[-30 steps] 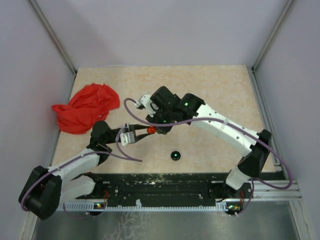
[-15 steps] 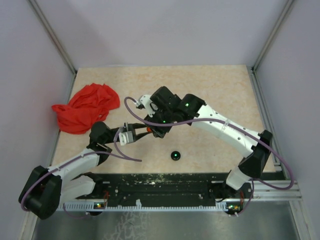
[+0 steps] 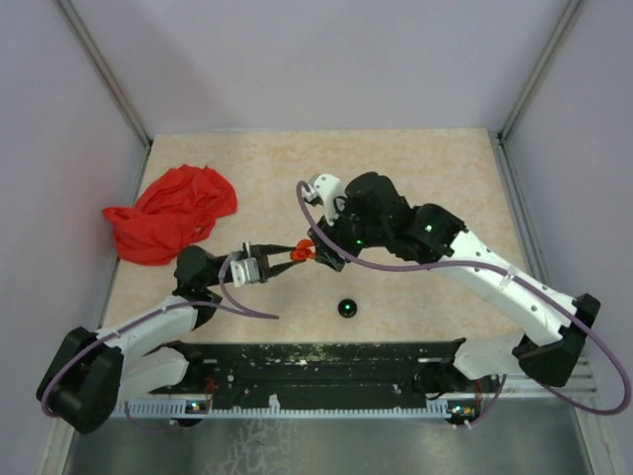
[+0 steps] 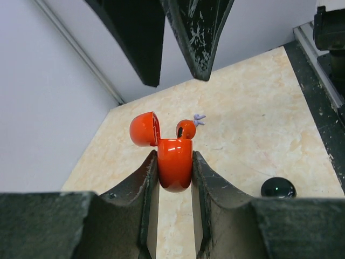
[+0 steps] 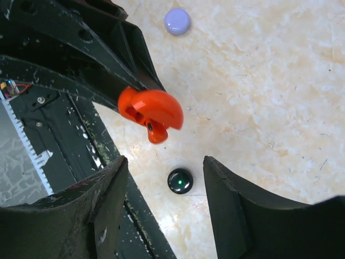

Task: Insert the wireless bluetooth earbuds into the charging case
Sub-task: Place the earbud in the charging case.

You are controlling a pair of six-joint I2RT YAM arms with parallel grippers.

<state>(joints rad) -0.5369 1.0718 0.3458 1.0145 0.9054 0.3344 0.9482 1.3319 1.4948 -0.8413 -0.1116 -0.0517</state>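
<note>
My left gripper (image 3: 285, 257) (image 4: 174, 156) is shut on the red-orange charging case (image 3: 302, 250) (image 4: 174, 168) and holds it above the table with its lid (image 4: 144, 128) swung open. A tiny red earbud (image 4: 186, 128) (image 5: 157, 131) sits at the case's open top and sticks out of it. My right gripper (image 3: 326, 253) (image 5: 164, 162) is open and empty, just right of and above the case (image 5: 153, 106). No black earbud is in view.
A round black disc with a green light (image 3: 346, 308) (image 4: 278, 187) (image 5: 180, 181) lies on the table near the front edge. A lavender disc (image 5: 177, 21) lies farther off. A red cloth (image 3: 168, 213) is bunched at the left wall. A black rail (image 3: 316, 361) runs along the near edge.
My right arm has swung right and its gripper has drawn back from the case. My left gripper has stayed in place with the case, now plainly visible.
</note>
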